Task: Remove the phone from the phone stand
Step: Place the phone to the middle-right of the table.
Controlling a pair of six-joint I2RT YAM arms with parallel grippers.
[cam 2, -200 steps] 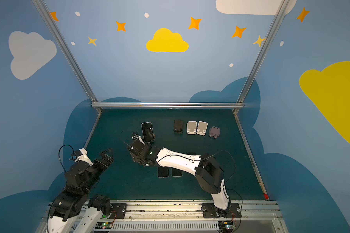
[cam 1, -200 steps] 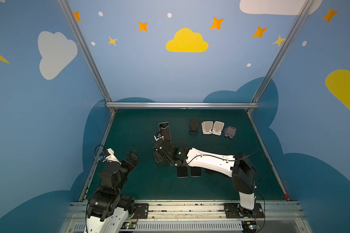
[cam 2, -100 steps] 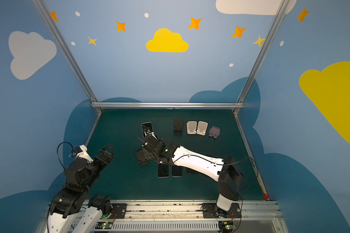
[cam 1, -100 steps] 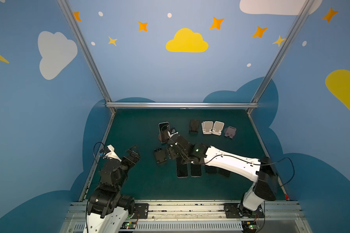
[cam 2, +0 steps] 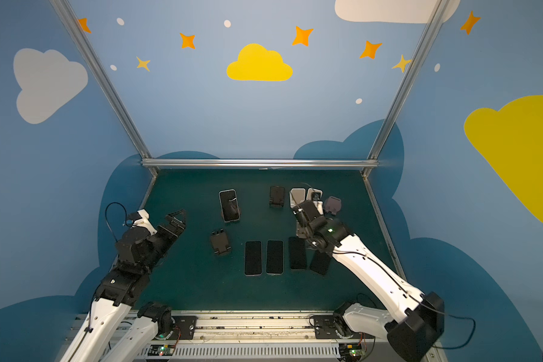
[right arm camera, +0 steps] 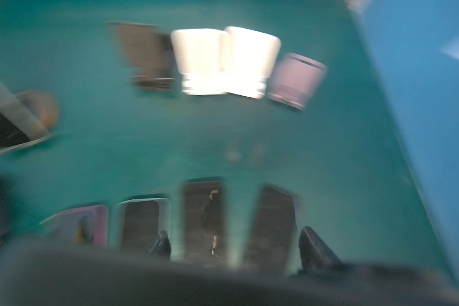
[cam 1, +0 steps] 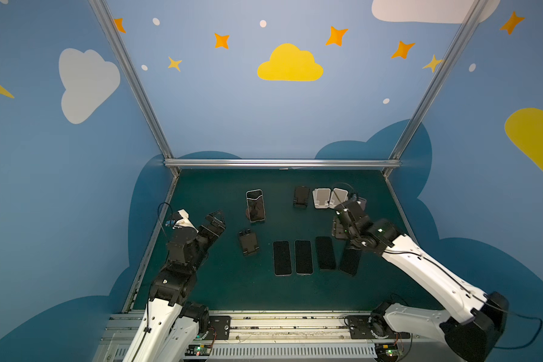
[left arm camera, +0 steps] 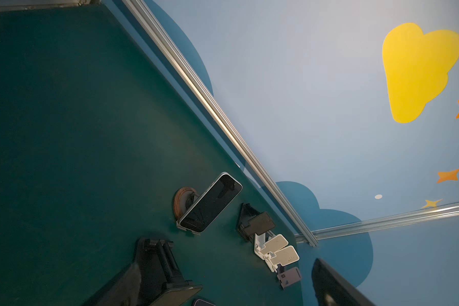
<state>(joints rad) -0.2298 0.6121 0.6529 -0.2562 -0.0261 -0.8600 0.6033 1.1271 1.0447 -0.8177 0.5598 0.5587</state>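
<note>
Left wrist view: the phone (left arm camera: 210,204) leans on a round wooden stand (left arm camera: 182,201), straight ahead of this arm's fingers (left arm camera: 329,286). A fallen black stand (left arm camera: 157,262) lies nearer, partly in the way. A row of empty stands (left arm camera: 273,249) sits beyond the phone.

Top view: the left gripper (cam 1: 216,219) is spread wide and empty, pointed toward the phone, probably ready to take it. The right gripper (cam 1: 337,230) hovers well off to the side, above four phones (cam 1: 303,257) lying flat.

Right wrist view, blurred: its fingertips (right arm camera: 161,245) stand apart with nothing between them.
</note>
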